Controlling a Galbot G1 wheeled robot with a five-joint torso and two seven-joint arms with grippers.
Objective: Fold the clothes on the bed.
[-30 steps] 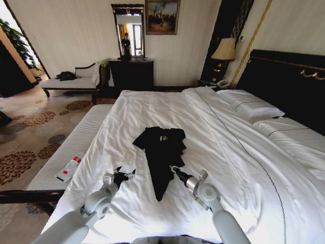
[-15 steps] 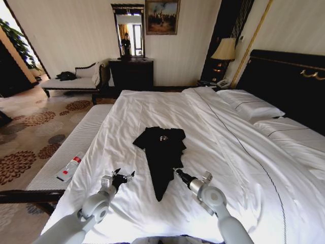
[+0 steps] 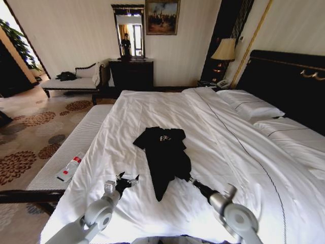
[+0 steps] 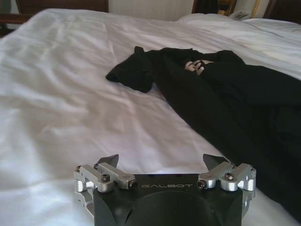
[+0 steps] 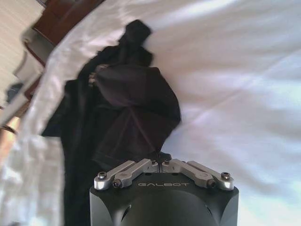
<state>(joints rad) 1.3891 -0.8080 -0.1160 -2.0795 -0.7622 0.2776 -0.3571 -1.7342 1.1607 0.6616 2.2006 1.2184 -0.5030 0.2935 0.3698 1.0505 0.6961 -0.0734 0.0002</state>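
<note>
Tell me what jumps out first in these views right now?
The black T-shirt lies crumpled mid-mattress against the white bed. The right hand is shut on the shirt's right edge, pulling a flap outward. The left hand hovers open over bare sheet, left of the shirt.

The left gripper (image 4: 162, 162), fingers spread apart, hovers over the white bed (image 4: 61, 103) just beside the rumpled black T-shirt (image 4: 225, 99).
</note>
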